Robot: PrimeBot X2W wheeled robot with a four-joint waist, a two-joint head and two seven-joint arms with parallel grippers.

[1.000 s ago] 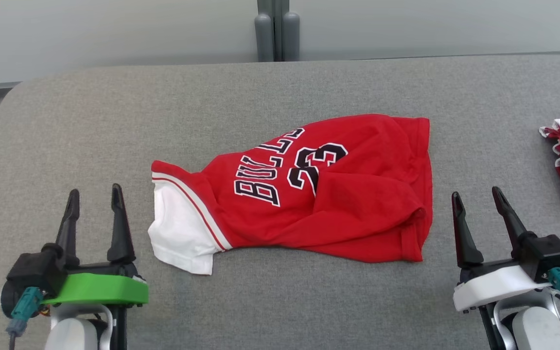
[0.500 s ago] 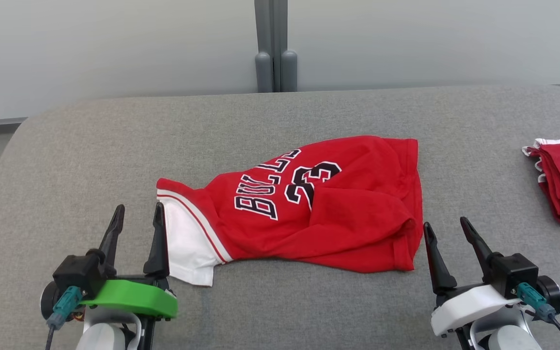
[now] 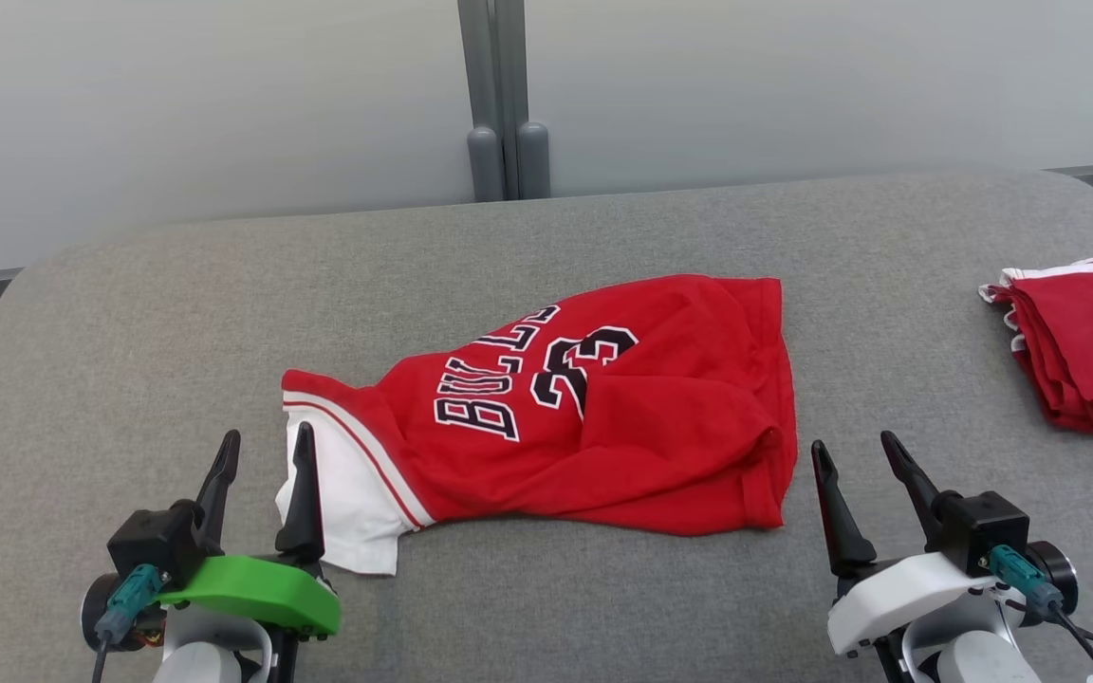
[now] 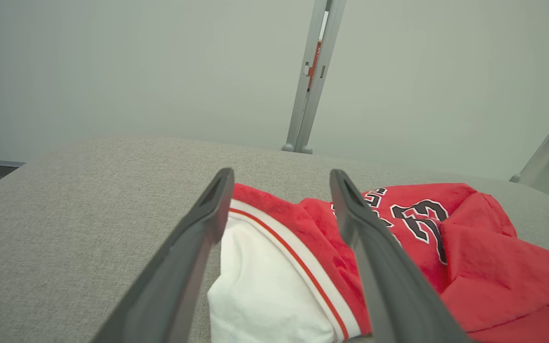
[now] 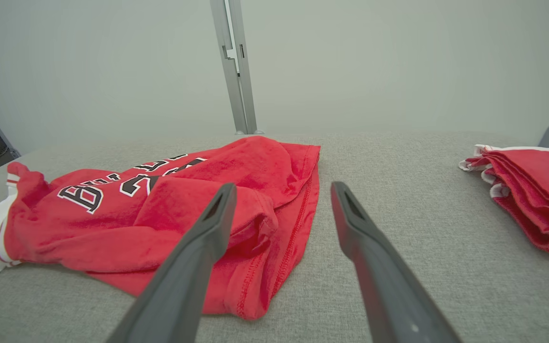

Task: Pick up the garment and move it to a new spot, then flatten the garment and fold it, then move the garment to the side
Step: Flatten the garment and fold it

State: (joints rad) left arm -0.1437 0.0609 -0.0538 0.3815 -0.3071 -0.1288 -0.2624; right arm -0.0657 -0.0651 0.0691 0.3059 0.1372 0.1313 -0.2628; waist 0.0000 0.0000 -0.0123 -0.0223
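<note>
- The red Bulls jersey (image 3: 603, 427), numbered 23, lay crumpled on the middle of the grey fabric-covered counter (image 3: 546, 228), with its lettering facing up and running on a slant.
- Its white sleeve (image 3: 342, 493), edged with a red-and-white stripe, spread out at the jersey's left end. The hem lay at the right end, with a folded-over bulge of cloth near the lower right corner.
- The left hand (image 3: 268, 433), on a green mount, hung at the lower left of the head view. Its two dark fingers stood spread apart with nothing gripped between them.
- In the head view its inner finger overlapped the edge of the white sleeve. In the left wrist view the sleeve's corner lay framed between the two fingers. Whether a finger touched the cloth could not be told.
- The right hand (image 3: 854, 442), on a white mount, hung at the lower right, its fingers likewise parted and empty.
- Its fingertips sat just beside the jersey's lower right hem corner, with a strip of bare counter between them and the cloth in the head view.
- A folded pile of red garments (image 3: 1078, 360) with white trim lay at the counter's right edge, well apart from the jersey.
- Behind the counter, pale wall panels (image 3: 205, 104) met at a grey post (image 3: 499, 95).
</note>
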